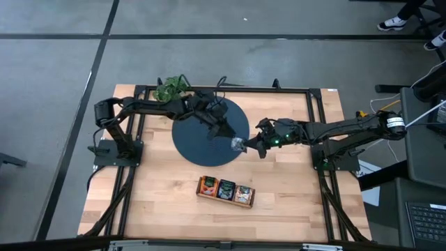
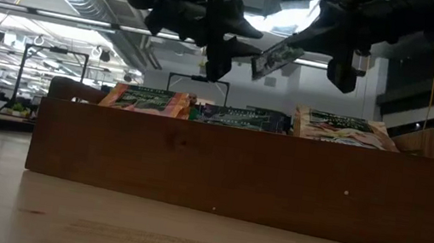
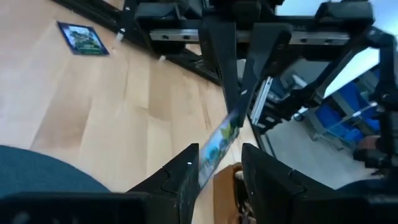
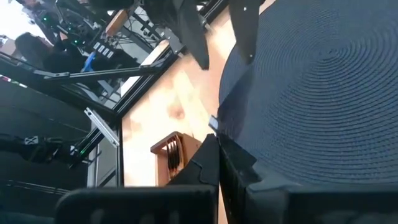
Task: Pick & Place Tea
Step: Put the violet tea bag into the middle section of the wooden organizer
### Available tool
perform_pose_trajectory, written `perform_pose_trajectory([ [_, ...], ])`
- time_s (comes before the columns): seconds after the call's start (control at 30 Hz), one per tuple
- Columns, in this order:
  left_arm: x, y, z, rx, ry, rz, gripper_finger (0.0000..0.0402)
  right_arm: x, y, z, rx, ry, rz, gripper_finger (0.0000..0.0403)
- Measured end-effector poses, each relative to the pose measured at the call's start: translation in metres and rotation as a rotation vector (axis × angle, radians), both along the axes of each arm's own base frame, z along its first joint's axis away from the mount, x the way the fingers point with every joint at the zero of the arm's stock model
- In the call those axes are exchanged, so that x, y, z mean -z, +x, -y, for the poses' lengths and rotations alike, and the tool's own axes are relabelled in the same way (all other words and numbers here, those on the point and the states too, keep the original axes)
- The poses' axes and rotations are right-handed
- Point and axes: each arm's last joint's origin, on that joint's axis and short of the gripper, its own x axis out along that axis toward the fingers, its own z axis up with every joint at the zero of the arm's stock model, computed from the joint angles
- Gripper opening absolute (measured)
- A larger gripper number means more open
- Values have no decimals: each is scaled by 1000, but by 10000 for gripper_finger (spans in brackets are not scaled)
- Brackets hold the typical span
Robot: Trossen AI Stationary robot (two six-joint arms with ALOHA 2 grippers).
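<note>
The brown tray (image 1: pixel 225 199) holds orange, dark and pale sachets (image 1: pixel 226 189).

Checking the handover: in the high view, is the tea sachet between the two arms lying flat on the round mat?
No: in the low view the sachet hangs tilted in the air, pinched by the right gripper, well above the tray.
</note>
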Motion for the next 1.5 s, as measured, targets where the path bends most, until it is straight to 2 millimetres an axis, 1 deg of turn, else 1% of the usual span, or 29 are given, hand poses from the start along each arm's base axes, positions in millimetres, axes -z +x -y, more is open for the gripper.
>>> perform_pose_trajectory([
  [0.2, -3, -1, -2, 33, -29, 21, 120, 0, 0, 0, -4, -1, 1, 2],
  [0.4, -2, -1, 3, 92, -44, 20, 120, 0, 0, 1, 17, -34, 2, 2],
  [0.6, 1, -1, 6, 110, -31, 2, 119, -3, 1, 1, 19, -37, 30, 2],
  [0.67, 2, -1, 7, 116, -16, -2, 110, -4, 2, 1, 19, -38, 42, 2],
  [0.73, 2, -1, 8, 119, -2, 3, 93, -5, 2, 1, 21, -37, 52, 3],
  [0.83, 2, -1, 9, 118, 3, 7, 51, -4, 2, 1, 28, -19, 49, 7],
  [0.9, 2, 0, 9, 114, 1, 6, 19, -5, 2, 1, 41, 15, 49, 17],
  [1.0, 4, -1, 8, 66, -27, -31, 14, -4, 2, 1, 61, 63, 48, 40],
  [1.1, 11, -3, 9, 12, -66, -80, 10, -4, 2, 1, 79, 107, 44, 70],
  [1.17, 14, -8, 12, -14, -68, -88, 9, -4, 2, 1, 84, 117, 45, 89],
  [1.23, 14, -13, 18, -42, -65, -42, 9, -4, 2, 1, 91, 131, 49, 106],
  [1.3, 12, -24, 25, -83, -77, 17, 9, -5, 2, 0, 88, 136, 55, 119],
  [1.37, 10, -34, 30, -145, -94, 93, 9, -7, 3, -2, 95, 130, 74, 127],
  [1.5, 16, -58, 35, -301, -155, 208, 9, -11, 4, -4, 160, 100, 131, 133],
])
